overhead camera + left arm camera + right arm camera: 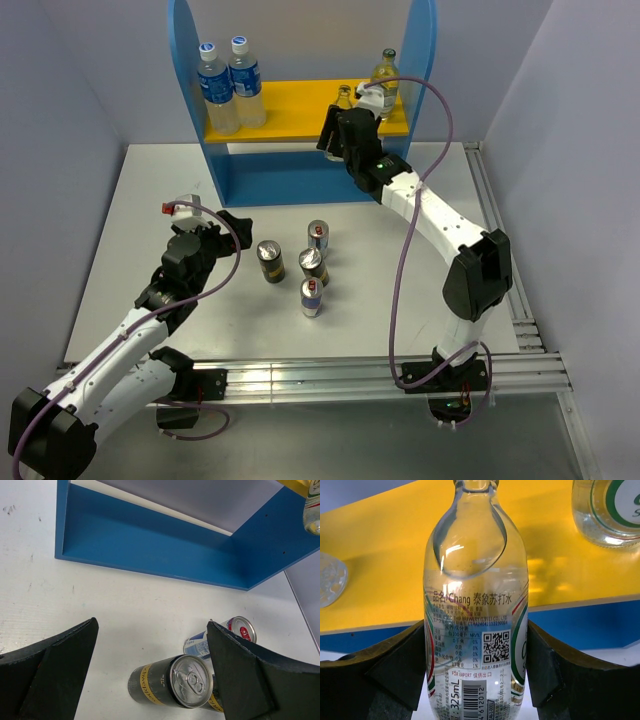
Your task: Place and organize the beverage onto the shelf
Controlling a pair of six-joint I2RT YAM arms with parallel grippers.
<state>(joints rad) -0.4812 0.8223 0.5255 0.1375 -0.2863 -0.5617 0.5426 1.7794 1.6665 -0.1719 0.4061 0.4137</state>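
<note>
White arms (440, 215), black joints (478, 275), purple cables (391, 330).

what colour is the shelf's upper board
Yellow; the upper board shows best in the right wrist view.

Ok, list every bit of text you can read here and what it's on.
"Chang 泰象苏打水": back label of the glass bottle.
"FOR EXPORT 仅供出口": same label.
"325mL": same label.
Nutrition table, fine print: too small.
Lettering on the dark can: blurred.
</note>
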